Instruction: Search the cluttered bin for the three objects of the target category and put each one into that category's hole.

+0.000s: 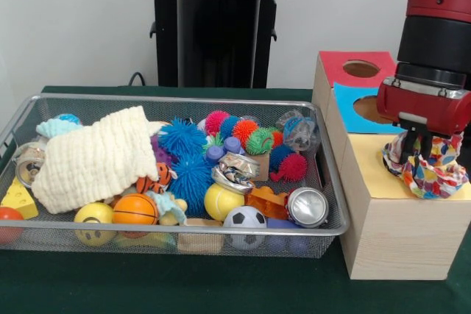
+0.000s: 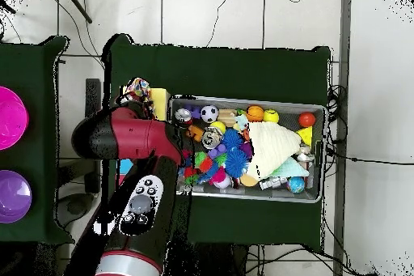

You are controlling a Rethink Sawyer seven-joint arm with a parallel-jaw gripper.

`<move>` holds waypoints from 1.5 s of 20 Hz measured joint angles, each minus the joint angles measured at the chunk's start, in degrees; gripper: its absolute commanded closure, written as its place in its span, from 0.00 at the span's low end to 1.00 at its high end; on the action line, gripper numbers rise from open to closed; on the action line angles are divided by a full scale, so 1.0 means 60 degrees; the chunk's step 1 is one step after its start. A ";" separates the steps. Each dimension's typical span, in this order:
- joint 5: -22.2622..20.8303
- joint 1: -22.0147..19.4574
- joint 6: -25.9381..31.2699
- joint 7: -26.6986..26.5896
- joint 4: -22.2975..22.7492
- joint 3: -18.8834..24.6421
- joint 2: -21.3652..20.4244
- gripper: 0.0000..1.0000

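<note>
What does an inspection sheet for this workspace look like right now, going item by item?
Surface: table under a dark green cloth, carrying the wire bin and the wooden box.
Job's things: wooden box with yellow, blue and red panels on top; round holes show in the blue and red panels. A patterned cloth bundle rests on the yellow panel.
Clutter: wire bin crowded with a cream cloth, spiky balls, soccer ball, basketball, tin can.
Pincer: pincer shut on the cloth bundle.
Cables: several run across the floor in the overhead view.
Surroundings: white wall, tiled floor, two round bowls at one side.
</note>
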 measured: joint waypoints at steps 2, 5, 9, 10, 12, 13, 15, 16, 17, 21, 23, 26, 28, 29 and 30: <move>0.0000 -0.0038 0.0005 0.0000 0.0021 0.0042 -0.0025 1.00; 0.0000 -0.0077 0.0034 0.0000 0.0039 0.0085 -0.0054 1.00; -0.0002 -0.0161 0.0116 0.0000 0.0075 0.0170 -0.0119 1.00; -0.0002 -0.0182 0.0146 0.0000 0.0090 0.0187 -0.0141 1.00; -0.0002 -0.0226 0.0244 0.0000 0.0145 0.0210 -0.0219 1.00; -0.0002 -0.0231 0.0260 0.0000 0.0156 0.0208 -0.0234 1.00; -0.0004 -0.0277 0.0427 0.0000 0.0297 0.0204 -0.0383 1.00; -0.0004 -0.0301 0.0488 0.0000 0.0347 0.0204 -0.0443 1.00; -0.0004 -0.0324 0.0549 0.0000 0.0397 0.0204 -0.0503 1.00; -0.0006 -0.0462 0.0799 0.0000 0.0586 0.0197 -0.0768 1.00; -0.0063 -0.0551 0.0937 0.0000 0.0685 0.0190 -0.0922 1.00; -0.0198 -0.0671 0.1173 0.0000 0.0817 0.0138 -0.1170 1.00; -0.0293 -0.0755 0.1441 0.0000 0.0951 0.0070 -0.1421 1.00; -0.0320 -0.0772 0.1500 0.0000 0.0976 0.0055 -0.1478 1.00; -0.0377 -0.0796 0.1606 0.0000 0.1012 0.0036 -0.1575 1.00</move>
